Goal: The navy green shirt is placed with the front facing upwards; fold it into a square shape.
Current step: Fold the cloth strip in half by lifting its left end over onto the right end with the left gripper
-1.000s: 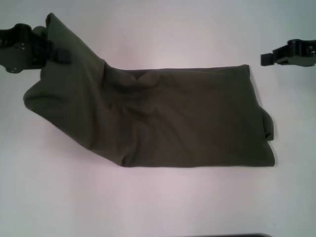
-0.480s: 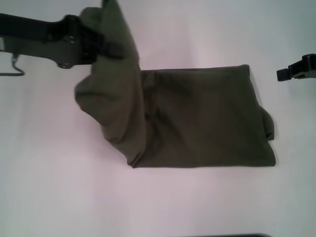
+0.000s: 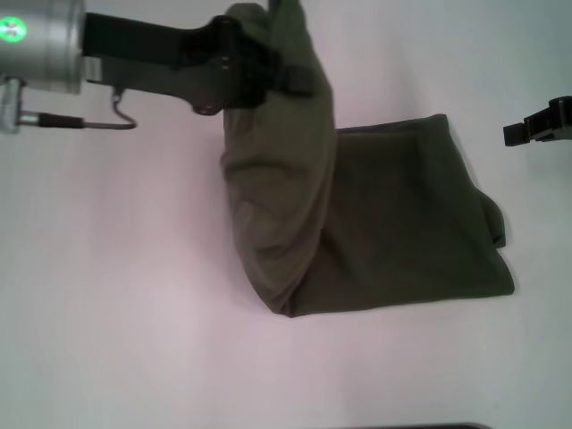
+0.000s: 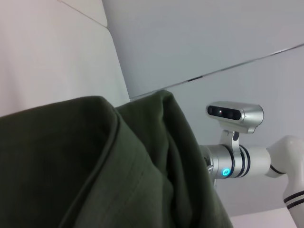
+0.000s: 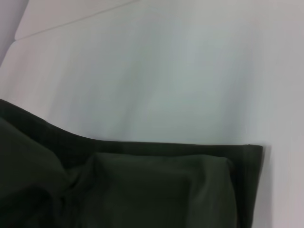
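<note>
Gripping lifted shirt (image 3: pixel 393 214) end: left gripper (image 3: pixel 299 82) fingers clamped; right gripper (image 3: pixel 511 134) off fabric, fingers unclear.

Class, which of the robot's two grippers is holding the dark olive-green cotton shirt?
The left gripper, clamped on the dark olive-green cotton shirt's lifted end; the right gripper hangs apart, holding nothing.

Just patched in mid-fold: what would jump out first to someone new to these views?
The left gripper, near the far middle of the table, holds one end of the navy green shirt raised, the cloth draping over the flat part. The right gripper sits off the shirt at the far right edge.
</note>
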{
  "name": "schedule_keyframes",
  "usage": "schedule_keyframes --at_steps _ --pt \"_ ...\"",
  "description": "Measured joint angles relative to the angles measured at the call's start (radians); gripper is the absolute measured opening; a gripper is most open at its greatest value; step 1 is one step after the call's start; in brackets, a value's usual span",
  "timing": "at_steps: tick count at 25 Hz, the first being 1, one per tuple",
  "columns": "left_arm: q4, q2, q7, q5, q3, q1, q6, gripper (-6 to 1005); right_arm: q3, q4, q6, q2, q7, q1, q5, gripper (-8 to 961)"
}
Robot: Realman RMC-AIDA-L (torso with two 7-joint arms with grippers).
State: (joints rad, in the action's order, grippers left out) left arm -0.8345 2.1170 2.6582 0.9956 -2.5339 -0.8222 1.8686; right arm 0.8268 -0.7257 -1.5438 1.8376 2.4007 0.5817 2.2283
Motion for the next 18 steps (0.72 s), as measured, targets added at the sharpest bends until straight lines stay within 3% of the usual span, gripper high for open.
schedule_keyframes --at_steps 9,13,18 --pt "0.036 0.043 -0.006 0.028 0.055 -0.07 -0.052 77 0.0 0.004 -0.001 0.007 0.009 0.013 0.003 18" --pt "0.108 0.047 -0.014 0.1 0.181 -0.079 -0.155 78 0.001 0.007 0.0 0.009 0.012 0.017 0.004 18" --pt "0.169 0.048 -0.035 0.156 0.254 -0.081 -0.258 79 0.0 0.011 0.002 0.011 0.014 0.018 0.004 22"
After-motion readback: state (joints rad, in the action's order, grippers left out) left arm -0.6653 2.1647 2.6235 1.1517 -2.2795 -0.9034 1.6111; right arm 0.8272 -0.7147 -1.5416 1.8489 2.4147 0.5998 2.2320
